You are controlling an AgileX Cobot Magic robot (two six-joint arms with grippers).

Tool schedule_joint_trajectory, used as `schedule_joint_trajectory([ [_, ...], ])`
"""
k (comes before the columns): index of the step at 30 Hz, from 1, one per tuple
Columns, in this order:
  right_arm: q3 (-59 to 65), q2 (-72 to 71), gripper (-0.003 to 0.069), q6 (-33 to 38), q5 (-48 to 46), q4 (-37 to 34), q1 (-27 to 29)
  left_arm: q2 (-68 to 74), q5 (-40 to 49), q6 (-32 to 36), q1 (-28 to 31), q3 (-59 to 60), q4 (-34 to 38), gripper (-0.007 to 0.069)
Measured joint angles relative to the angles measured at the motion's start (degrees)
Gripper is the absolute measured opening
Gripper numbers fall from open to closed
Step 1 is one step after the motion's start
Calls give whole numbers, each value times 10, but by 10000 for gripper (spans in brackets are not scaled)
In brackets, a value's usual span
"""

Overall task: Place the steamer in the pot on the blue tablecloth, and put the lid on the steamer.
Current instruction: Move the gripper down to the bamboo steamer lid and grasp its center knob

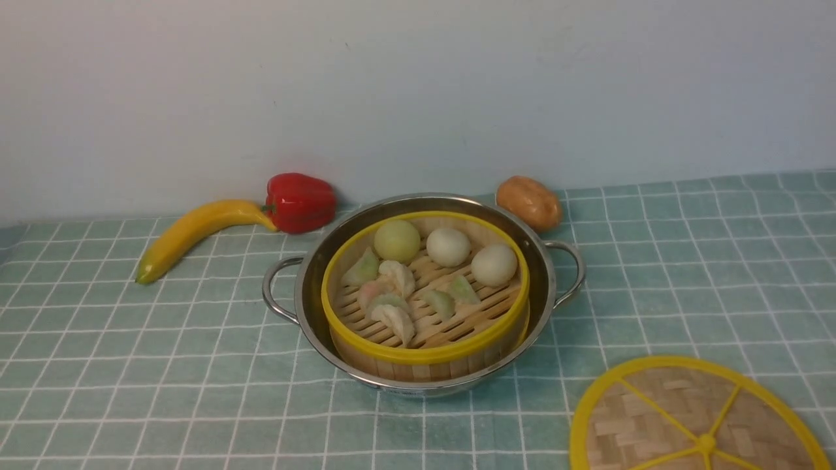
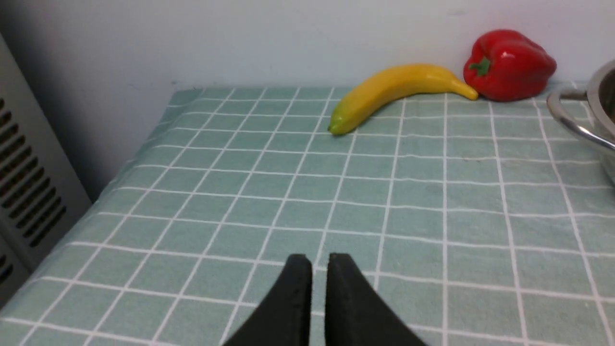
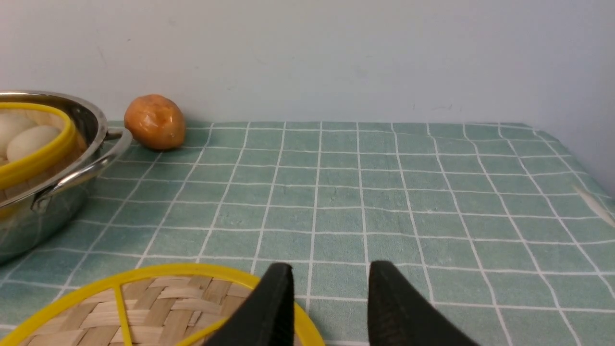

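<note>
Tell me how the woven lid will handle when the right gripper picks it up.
The lid looks stiff and probably light: thin woven bamboo inside a thick yellow rim. Lying flat on the tablecloth, it offers little edge, so it may slide when nudged.

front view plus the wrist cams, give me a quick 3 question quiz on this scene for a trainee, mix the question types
1. True or false: the steamer already sits inside the pot.
2. Multiple choice: where is the lid?
A. on the steamer
B. flat on the blue tablecloth, to the robot's right of the pot
C. leaning on the wall
3. Fill in: beside the banana, against the wall, lies a red ____.

Key
1. True; its yellow rim shows inside the steel rim.
2. B; the right gripper, open, hangs well above the table, on the near side of the lid, while the left gripper is over bare cloth, holding nothing.
3. Pepper.
</note>
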State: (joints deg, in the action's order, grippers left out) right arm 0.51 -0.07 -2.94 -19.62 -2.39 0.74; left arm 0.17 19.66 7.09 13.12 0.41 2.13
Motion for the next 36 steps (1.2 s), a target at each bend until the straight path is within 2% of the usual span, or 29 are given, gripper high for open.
schedule_joint_trajectory([
  [9,0,0,243,0,-1,0,0,0,2,0,-56,0,-1,64],
  [36,0,0,243,3,-1,5,0,-1,2,0,-60,0,-1,85],
])
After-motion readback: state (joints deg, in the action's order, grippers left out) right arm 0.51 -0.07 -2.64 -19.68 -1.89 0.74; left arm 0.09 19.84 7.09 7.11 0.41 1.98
